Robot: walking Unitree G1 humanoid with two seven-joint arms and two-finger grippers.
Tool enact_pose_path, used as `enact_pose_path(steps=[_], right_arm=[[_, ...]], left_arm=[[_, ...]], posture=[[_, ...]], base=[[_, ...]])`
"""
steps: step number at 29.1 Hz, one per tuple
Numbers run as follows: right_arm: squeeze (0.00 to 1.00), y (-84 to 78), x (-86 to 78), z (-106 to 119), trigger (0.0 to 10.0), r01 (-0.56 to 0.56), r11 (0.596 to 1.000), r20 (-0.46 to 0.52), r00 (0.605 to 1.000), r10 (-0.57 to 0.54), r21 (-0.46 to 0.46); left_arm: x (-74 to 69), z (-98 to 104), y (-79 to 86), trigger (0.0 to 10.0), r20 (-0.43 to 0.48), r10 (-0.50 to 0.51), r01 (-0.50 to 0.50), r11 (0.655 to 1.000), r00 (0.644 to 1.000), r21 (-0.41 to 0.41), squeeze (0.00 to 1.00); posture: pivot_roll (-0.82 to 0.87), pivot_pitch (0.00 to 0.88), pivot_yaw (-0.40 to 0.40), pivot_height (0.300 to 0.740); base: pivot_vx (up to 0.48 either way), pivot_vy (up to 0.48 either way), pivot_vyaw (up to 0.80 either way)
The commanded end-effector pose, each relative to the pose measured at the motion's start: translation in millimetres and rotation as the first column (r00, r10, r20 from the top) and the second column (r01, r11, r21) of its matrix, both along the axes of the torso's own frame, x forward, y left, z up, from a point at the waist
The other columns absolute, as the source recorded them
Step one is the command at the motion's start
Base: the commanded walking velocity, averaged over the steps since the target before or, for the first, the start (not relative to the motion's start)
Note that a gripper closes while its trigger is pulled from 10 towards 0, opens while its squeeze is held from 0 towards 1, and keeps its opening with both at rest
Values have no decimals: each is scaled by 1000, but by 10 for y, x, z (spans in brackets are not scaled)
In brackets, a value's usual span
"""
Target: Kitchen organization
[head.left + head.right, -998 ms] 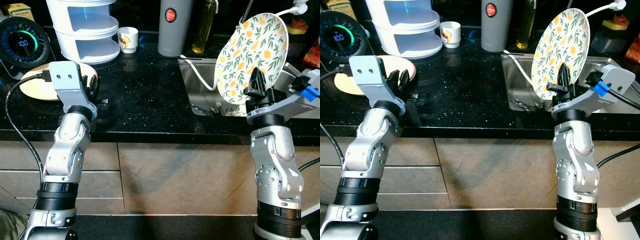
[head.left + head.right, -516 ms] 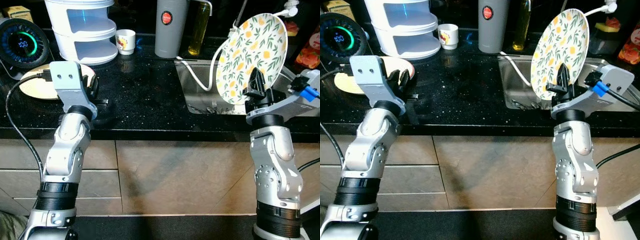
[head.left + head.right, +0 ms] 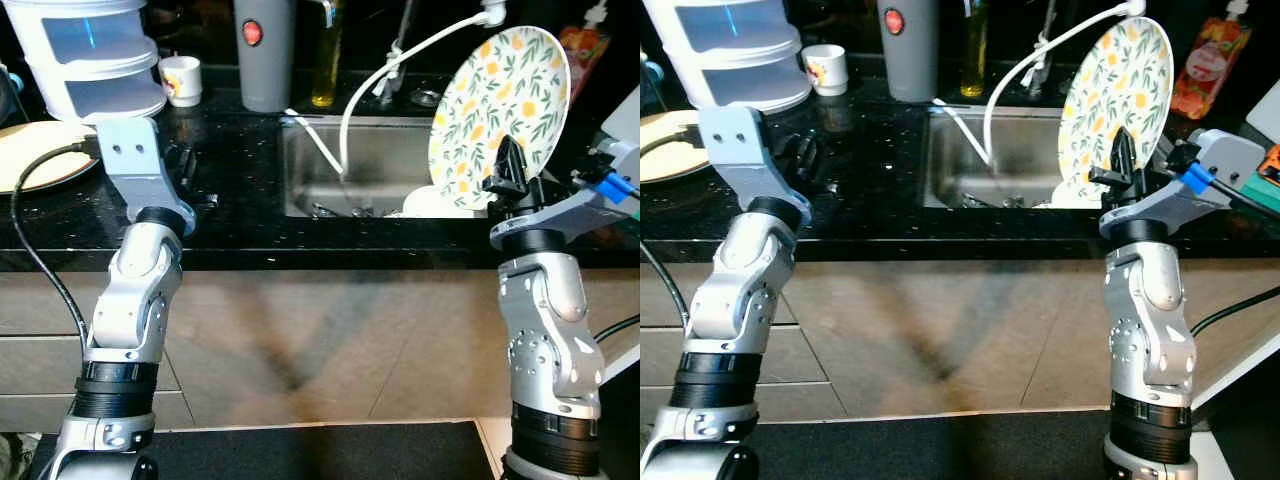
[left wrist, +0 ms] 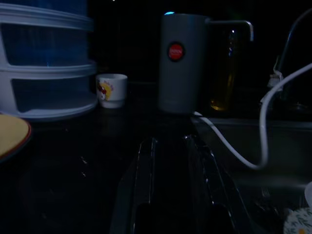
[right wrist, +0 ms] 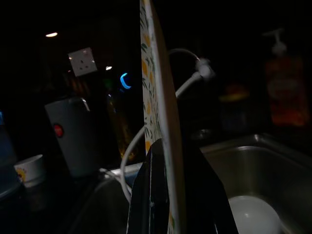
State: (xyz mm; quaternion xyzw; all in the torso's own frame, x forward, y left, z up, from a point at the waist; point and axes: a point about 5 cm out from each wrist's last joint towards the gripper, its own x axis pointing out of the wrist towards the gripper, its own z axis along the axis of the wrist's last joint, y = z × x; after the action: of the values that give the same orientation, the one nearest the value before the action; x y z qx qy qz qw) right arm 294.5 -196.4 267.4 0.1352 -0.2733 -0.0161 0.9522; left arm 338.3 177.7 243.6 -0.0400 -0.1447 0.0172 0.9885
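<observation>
My right gripper pinches the lower rim of the plate, a round one with a pattern of green leaves and yellow lemons; I hold it upright on its edge, above the right part of the steel sink, and in the right wrist view the rim sits between my two black fingers. Below the plate, inside the sink, lies a white bowl; a white hose curves over the basin. My left gripper is low over the black worktop, to the left of the sink; its fingers stand a little apart and hold nothing. On the worktop behind it I see a grey flask with a round red label, a small white cup, a white tiered container and a yellow plate at the far left; a bottle of yellow oil stands just beside the flask.
</observation>
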Motion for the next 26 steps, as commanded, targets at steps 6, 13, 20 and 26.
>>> enact_pose_path(steps=[6,13,20,26], right_arm=[[0,-6,-24,68,10000,3,1000,28,1000,-3,-6],[0,0,-24,67,10000,1,1000,27,1000,0,-6],[0,0,-28,59,10000,3,1000,24,1000,-3,-6],[0,2,-17,69,10000,5,999,21,1000,-5,-34]], left_arm=[[0,-21,-50,10000,-10,-14,14,1000,1000,-1,0],[-3,-22,-50,10000,-11,-13,13,1000,1000,-3,0],[-1,-27,-46,10000,-16,-11,11,1000,1000,-5,0],[35,-41,-2,10000,-44,15,-13,1000,999,28,0]], posture=[[69,20,-31,740],[70,21,-32,740],[69,24,-29,740],[70,28,-29,740]], base=[[0,0,0],[0,0,0],[0,0,0],[0,0,0]])
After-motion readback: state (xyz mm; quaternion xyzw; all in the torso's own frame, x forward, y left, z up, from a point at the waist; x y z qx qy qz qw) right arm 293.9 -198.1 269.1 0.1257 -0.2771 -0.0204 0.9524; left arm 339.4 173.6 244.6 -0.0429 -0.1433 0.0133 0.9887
